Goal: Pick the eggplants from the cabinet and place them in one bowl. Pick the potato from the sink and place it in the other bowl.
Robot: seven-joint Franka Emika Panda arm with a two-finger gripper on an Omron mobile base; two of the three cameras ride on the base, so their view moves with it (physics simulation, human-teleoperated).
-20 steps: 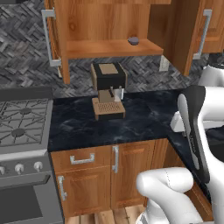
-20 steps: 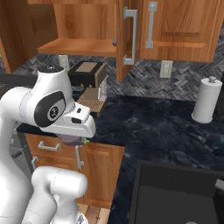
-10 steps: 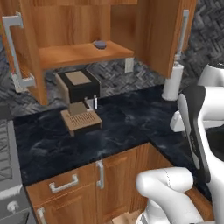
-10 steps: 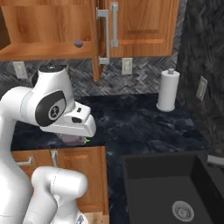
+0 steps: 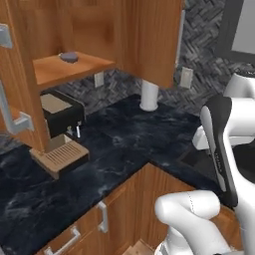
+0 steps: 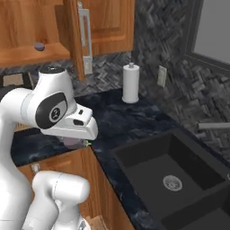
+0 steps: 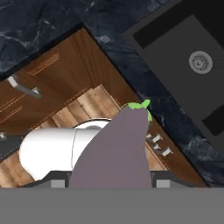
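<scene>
Gripper (image 7: 111, 183) clamped on eggplant (image 7: 114, 153): purple body fills space between fingers, green stem end pointing away from hand, above counter edge beside sink (image 7: 183, 70). Second eggplant (image 5: 68, 57) on cabinet (image 5: 74, 67) shelf.

place: kitchen | shown by: black sink (image 6: 179, 179), dark marble counter (image 5: 124, 144), wooden cabinet (image 5: 74, 64), coffee machine (image 5: 60, 117), paper towel roll (image 6: 130, 83)
</scene>
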